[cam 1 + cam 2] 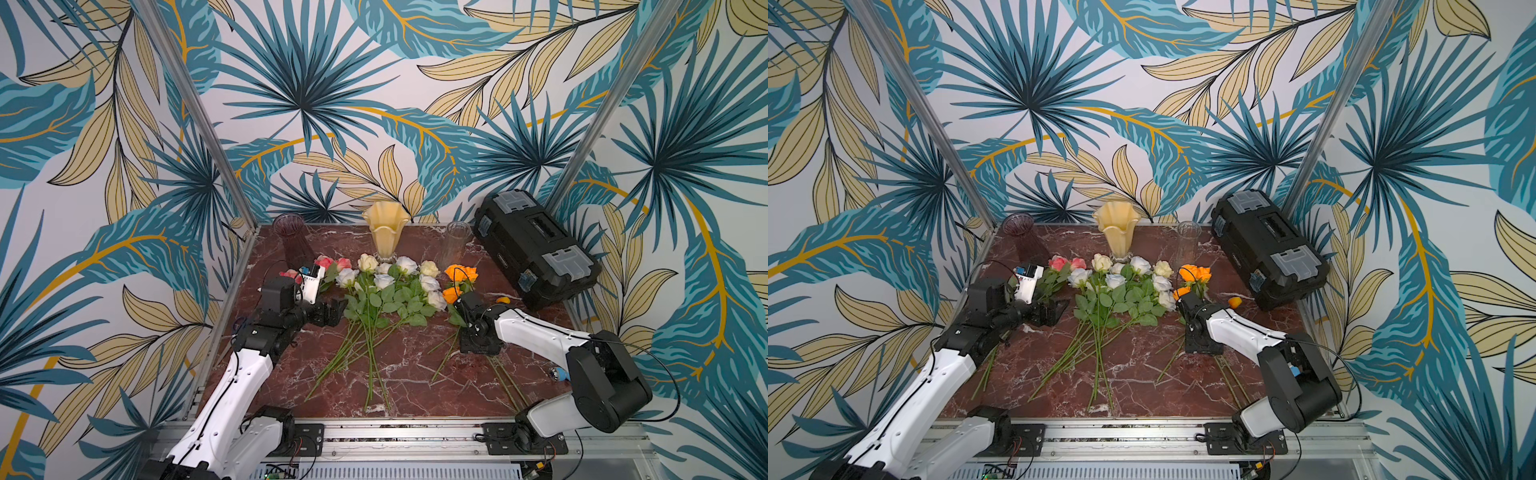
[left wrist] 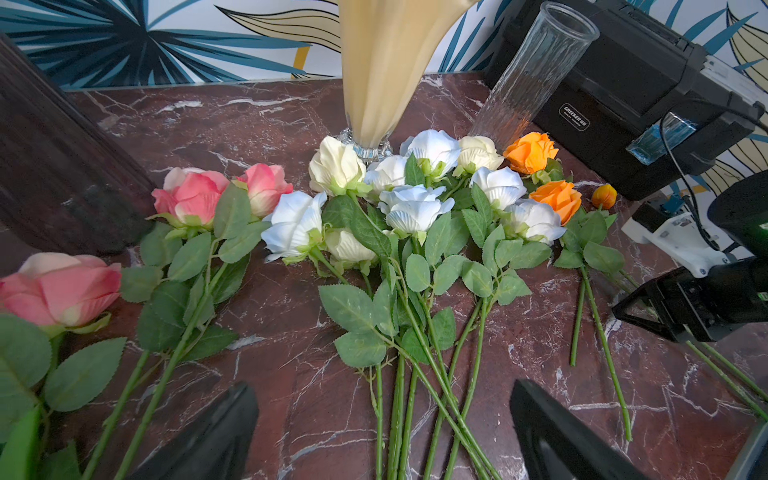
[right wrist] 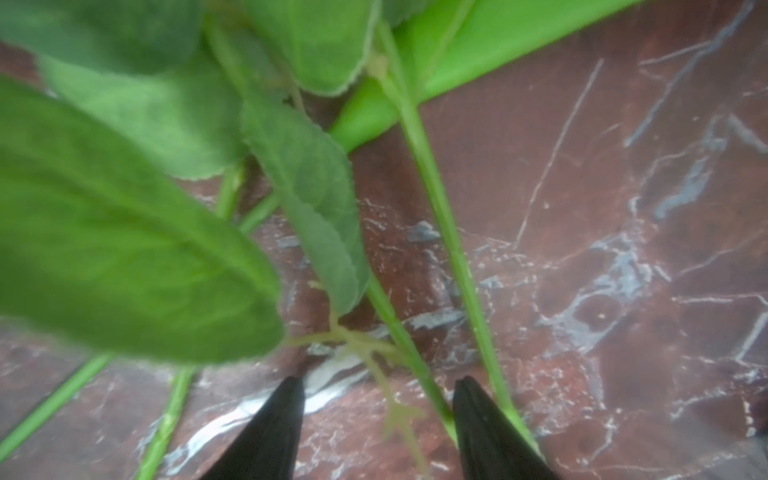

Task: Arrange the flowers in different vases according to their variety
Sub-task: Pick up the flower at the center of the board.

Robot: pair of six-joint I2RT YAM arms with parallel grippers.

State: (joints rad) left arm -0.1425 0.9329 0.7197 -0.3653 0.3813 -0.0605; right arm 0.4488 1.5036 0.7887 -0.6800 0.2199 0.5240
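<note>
The right gripper (image 3: 380,380) is straddling the orange roses' (image 1: 461,273) stems (image 3: 440,208) lying on the table (image 1: 407,374), jaws half open, gripping nothing, the left gripper (image 2: 382,384) is hanging wide open and empty, and I'm reckoning these light, springy, slick stems want pinching on bare stem below the leaves (image 3: 307,187).

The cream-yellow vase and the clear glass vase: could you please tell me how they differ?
The cream-yellow vase is opaque; the clear glass vase is see-through. The cream-yellow vase flares to a ruffled rim, while the clear glass vase is a straight cylinder. The cream-yellow vase stands at the back centre; the clear glass vase stands nearer the black toolbox. Both stand upright and hold no flowers.
</note>
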